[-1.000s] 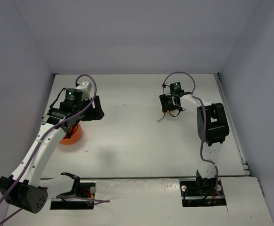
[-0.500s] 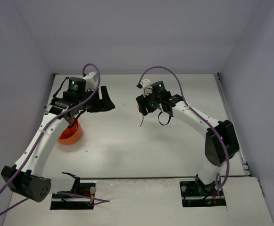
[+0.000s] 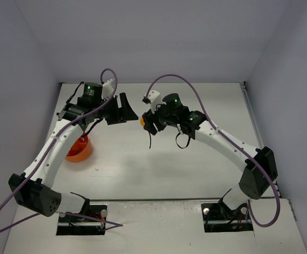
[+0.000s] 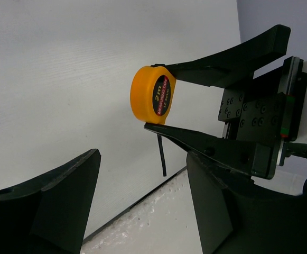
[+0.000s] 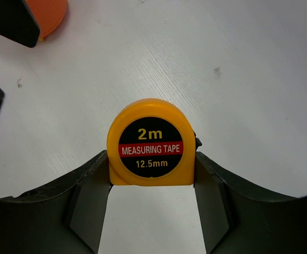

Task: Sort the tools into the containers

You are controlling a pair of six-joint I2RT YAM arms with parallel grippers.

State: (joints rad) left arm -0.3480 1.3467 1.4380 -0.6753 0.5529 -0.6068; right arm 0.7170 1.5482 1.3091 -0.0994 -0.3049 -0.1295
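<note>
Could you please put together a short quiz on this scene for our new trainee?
1. True or false: the right hand is gripping the tape measure.
2. Which length is printed on the tape measure? A) 2m B) 5m C) 10m
3. Fill in: the orange tub stands on the robot's ____ side.

Key: 1 true; 2 A; 3 left.
</note>
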